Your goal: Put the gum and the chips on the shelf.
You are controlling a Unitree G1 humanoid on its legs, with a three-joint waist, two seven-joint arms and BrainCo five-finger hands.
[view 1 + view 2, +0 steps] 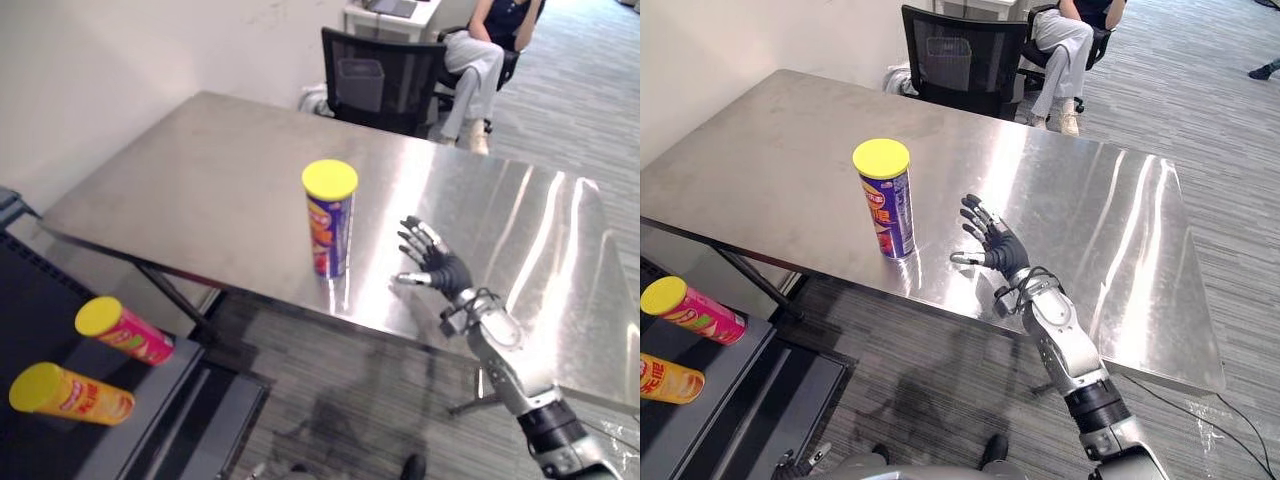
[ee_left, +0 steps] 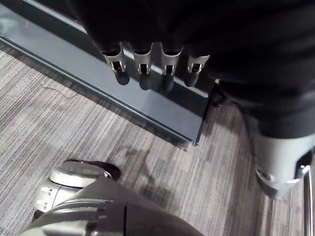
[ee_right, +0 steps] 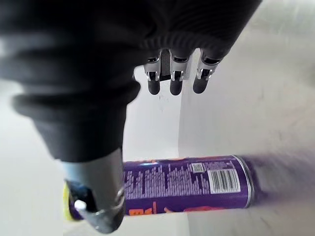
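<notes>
Loosely spread and straight, the fingers (image 3: 171,81) of the right hand (image 1: 998,252) grasp nothing; the hand hovers palm sideways just above the tabletop (image 1: 200,190), thumb turned toward the chips can (image 1: 330,220), near it but not touching. The left hand (image 2: 147,29) hangs low beside the base of the shelf (image 1: 720,420), its fingers (image 2: 142,66) relaxed, released and empty.

The tabletop is a broad sheet of brushed steel, shiny with streaks of reflected light. Below it lies grey striped carpet (image 1: 330,380). A black mesh office chair (image 1: 375,85) stands at the far edge, a seated person (image 1: 480,50) is behind it, and a pale wall (image 1: 120,60) runs along the left.

The chips can stands upright near the tabletop's front edge: a tall purple tube with red and orange print and a bright yellow lid. On the dark shelf at lower left, a pink can (image 1: 125,330) and an orange can (image 1: 70,393) stand upright, both yellow-lidded.
</notes>
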